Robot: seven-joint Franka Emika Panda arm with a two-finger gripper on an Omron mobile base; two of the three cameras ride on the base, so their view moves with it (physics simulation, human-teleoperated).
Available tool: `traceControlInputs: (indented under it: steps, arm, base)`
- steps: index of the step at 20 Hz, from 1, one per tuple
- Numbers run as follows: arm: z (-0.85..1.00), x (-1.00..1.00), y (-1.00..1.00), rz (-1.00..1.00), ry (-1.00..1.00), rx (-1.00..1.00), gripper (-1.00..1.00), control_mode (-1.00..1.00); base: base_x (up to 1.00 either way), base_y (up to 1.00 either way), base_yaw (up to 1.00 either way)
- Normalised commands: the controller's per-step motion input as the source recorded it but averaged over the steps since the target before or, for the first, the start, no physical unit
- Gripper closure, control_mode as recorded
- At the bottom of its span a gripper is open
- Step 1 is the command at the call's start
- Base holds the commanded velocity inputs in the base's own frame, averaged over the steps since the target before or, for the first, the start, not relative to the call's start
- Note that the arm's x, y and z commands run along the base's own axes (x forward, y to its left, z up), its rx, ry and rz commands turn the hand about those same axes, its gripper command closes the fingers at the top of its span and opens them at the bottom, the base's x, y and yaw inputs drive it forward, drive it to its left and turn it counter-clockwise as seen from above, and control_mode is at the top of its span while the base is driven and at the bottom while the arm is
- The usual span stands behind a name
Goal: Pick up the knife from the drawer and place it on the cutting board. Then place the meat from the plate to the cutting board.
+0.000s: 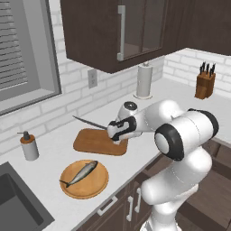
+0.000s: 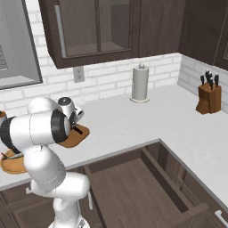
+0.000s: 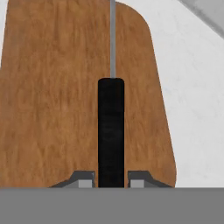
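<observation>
My gripper (image 1: 116,134) is shut on the black handle of the knife (image 1: 90,122), holding it just above the brown cutting board (image 1: 92,144). The grey blade points left toward the wall, out past the board's back edge. In the hand view the knife (image 3: 110,131) runs straight up from between the fingertips (image 3: 83,179), with the cutting board (image 3: 52,87) right underneath. The meat (image 1: 81,173), a small silvery fish, lies on the round tan plate (image 1: 97,187) in front of the board. The drawer (image 2: 133,187) stands pulled open below the counter.
A paper towel roll (image 1: 144,80) stands at the back wall and a knife block (image 1: 205,83) in the far right corner. A soap dispenser (image 1: 29,146) and the sink (image 1: 18,203) are at the left. Dark upper cabinets (image 1: 103,31) hang overhead.
</observation>
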Motion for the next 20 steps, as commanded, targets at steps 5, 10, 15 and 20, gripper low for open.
traceControlInputs:
  steps: [5, 10, 15, 20]
  arm:
    - [-0.45, 0.64, 0.19, 0.0, 0.02, -0.05, 1.0, -1.0]
    - [-0.43, 0.35, 0.09, 0.0, 0.0, -0.05, 1.0, -1.0]
    - [-0.52, 0.33, 0.05, 0.0, 0.0, -0.05, 1.0, -1.0]
    - [-0.34, 0.19, 0.1, 0.0, 0.0, -0.04, -1.0, -1.0]
  base:
    - [0.0, 0.0, 0.0]
    - [0.0, 0.0, 0.0]
    - [0.0, 0.0, 0.0]
    - [0.0, 0.0, 0.0]
